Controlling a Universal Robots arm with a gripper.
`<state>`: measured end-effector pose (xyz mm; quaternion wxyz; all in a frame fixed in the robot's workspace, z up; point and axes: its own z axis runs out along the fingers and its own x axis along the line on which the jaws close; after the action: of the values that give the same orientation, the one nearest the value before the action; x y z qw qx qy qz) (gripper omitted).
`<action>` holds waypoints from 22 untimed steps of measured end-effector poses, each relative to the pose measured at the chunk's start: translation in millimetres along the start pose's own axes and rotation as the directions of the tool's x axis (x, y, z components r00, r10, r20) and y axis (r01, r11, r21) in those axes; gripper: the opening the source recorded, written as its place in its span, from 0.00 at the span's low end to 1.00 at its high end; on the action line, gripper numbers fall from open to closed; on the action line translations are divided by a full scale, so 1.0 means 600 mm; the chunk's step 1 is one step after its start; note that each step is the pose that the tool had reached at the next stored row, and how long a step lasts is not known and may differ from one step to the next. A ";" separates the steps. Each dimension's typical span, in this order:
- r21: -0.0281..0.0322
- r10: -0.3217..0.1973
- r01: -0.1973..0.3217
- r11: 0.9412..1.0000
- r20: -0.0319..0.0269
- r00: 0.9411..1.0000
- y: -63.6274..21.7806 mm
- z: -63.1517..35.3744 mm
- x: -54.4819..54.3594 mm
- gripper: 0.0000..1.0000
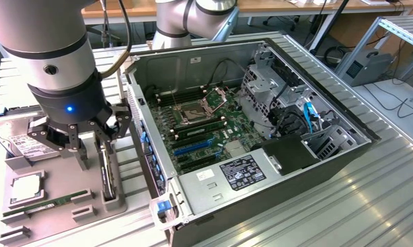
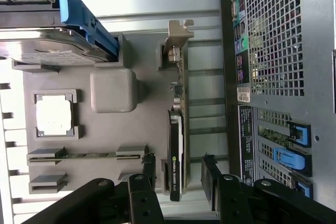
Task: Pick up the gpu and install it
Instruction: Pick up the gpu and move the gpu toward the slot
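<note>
Jaws stand wide apart on the black gripper (image 2: 179, 174), one finger on either side of the gpu (image 2: 176, 156), a thin green circuit card with a black cooler and silver end bracket. It stands edge-on between them, clear of both, in a grey plastic holder tray (image 2: 152, 108). Just outside one finger is the open black computer case (image 2: 278, 35).
</note>
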<state>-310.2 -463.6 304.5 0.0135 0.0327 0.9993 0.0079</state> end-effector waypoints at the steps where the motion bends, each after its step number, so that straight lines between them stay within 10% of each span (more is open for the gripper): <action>1: 0.000 0.000 0.000 1.000 0.000 1.000 0.000 0.001 0.000 0.48; 22: 0.000 0.000 0.000 1.000 0.000 1.000 0.000 0.009 0.000 0.48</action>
<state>-309.9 -463.6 299.2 0.0136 0.0326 0.9993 0.0079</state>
